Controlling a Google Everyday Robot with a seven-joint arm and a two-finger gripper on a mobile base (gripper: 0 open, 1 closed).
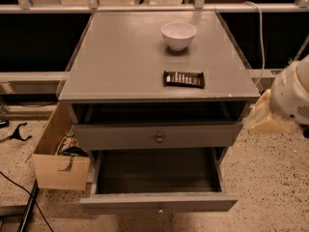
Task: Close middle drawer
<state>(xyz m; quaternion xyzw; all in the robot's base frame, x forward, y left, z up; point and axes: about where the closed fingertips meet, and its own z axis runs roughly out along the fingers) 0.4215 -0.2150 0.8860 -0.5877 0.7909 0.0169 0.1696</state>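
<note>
The middle drawer point(159, 202) is pulled far out at the bottom of the grey cabinet point(120, 66). Its front is low and flat with a small round knob point(160, 210), and its inside point(159, 170) is dark and looks empty. Above it is a taller grey drawer front point(157, 135) with a larger knob, with a dark gap over it. My gripper point(264, 116), cream-coloured on a white arm point(294, 93), hangs at the cabinet's right side, level with the upper gap. It is well above and to the right of the open drawer and touches nothing.
A white bowl point(178, 34) and a dark flat bar point(184, 79) lie on the cabinet top. A tan cardboard box point(60, 166) with clutter stands against the cabinet's left side. A white cable point(260, 28) hangs at the right. The floor is speckled, with black cables at the left.
</note>
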